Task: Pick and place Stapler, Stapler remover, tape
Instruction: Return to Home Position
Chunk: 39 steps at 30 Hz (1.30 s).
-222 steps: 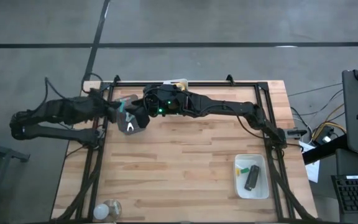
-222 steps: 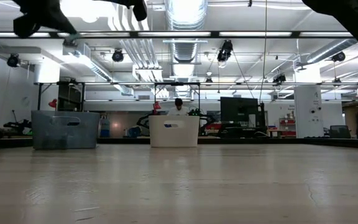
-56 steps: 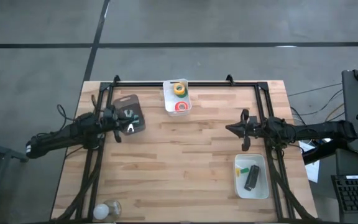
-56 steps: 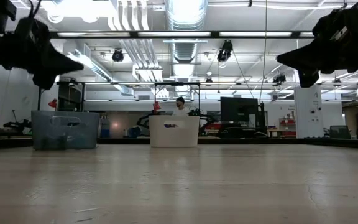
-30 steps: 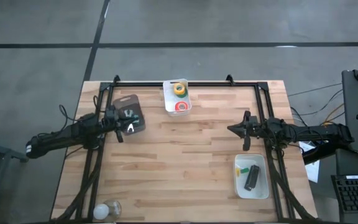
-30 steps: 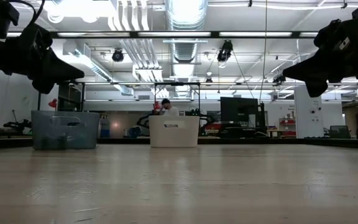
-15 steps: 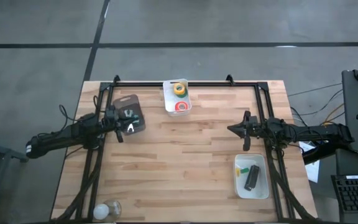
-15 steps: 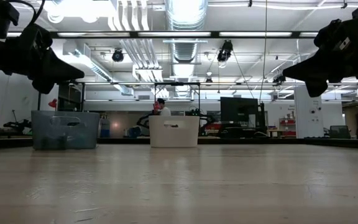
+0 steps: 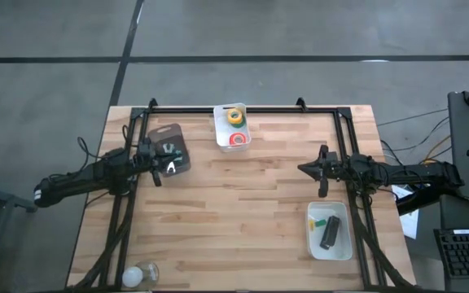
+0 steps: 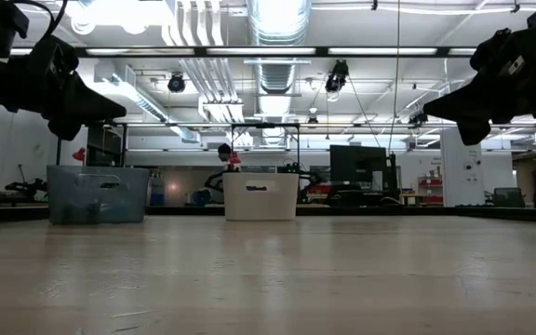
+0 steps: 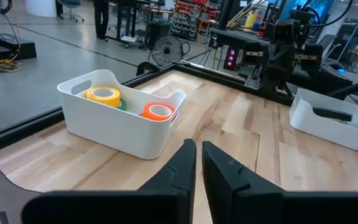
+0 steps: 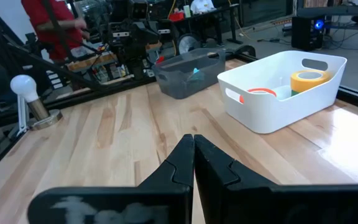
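Observation:
The black stapler (image 9: 329, 233) lies in a white tray (image 9: 344, 244) at the near right, beside a small green-and-yellow piece (image 9: 319, 220). The tray also shows in the left wrist view (image 11: 328, 127). A white bin (image 9: 221, 130) at the far middle holds a yellow tape roll (image 9: 234, 116) and a red one (image 9: 237, 139). A green roll (image 11: 120, 104) shows beside the yellow one (image 11: 103, 94). My left gripper (image 9: 155, 165) hovers shut at the left, near a grey bin (image 9: 169, 150). My right gripper (image 9: 304, 168) hovers shut at the right, above bare table.
A black frame (image 9: 243, 108) runs along the table's far, left and right sides. A light bulb on a small base (image 9: 141, 275) stands at the near left corner. The grey bin holds small pale items (image 9: 169, 167). A person in red (image 12: 55, 25) is beyond the table.
Neither gripper nor any of the things on the table has moved. A person in the room behind the table has walked toward the left of the low view.

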{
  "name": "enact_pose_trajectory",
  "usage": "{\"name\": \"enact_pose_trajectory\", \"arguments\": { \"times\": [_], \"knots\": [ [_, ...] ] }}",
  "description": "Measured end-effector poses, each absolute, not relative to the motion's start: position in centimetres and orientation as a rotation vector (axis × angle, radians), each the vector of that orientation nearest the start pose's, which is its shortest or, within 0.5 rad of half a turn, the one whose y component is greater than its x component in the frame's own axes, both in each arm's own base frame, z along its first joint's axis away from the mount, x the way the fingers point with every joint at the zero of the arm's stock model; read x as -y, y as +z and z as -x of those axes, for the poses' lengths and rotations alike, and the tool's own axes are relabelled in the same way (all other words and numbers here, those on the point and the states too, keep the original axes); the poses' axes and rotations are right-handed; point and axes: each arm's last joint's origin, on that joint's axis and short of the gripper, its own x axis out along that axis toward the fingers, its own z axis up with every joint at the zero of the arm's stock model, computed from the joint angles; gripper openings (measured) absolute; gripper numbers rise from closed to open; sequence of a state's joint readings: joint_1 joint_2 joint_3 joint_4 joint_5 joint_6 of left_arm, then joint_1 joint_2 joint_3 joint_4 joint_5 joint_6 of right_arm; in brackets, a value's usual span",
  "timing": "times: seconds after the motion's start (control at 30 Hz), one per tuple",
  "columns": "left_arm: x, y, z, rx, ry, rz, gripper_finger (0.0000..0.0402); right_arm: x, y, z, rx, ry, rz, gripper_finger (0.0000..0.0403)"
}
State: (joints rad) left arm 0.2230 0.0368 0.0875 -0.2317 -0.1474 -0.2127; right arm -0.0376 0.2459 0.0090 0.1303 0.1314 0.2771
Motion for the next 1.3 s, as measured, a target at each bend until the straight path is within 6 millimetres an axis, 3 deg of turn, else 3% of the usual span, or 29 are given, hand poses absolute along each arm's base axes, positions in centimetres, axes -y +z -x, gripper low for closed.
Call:
{"name": "enact_pose_trajectory", "arguments": {
  "times": [1.3],
  "knots": [
    [-2.46, 16.80, -8.94, -0.143, 0.387, 0.217, 0.0026, 0.80, 15.85, -11.18, -0.081, -0.183, -0.272, 0.0009]
  ]
}}
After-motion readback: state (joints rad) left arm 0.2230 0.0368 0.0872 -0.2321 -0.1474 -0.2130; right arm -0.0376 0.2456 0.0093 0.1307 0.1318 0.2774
